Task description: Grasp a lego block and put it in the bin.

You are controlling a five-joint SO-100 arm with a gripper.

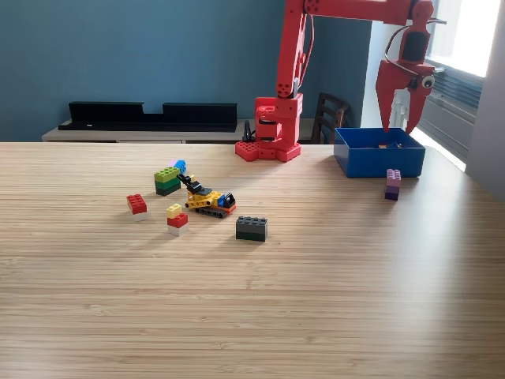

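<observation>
The blue bin (377, 155) stands on the table at the exterior view's right, to the right of the arm's red base (271, 130). My red gripper (398, 126) hangs straight above the bin, open, with nothing between its fingers. A small orange piece (383, 145) shows inside the bin. Loose lego blocks lie on the table: a purple stack (392, 184) just in front of the bin, a dark grey block (251, 228), a red block (136, 204), a yellow-on-red stack (177, 219), a green stack (166, 180) and a yellow-and-black lego build (208, 200).
A long black tray (150, 115) sits on a shelf behind the table. A dark wooden chair (328, 117) stands behind the bin. A bright window and radiator (460, 87) fill the right edge. The wooden table (252, 316) runs to the near edge.
</observation>
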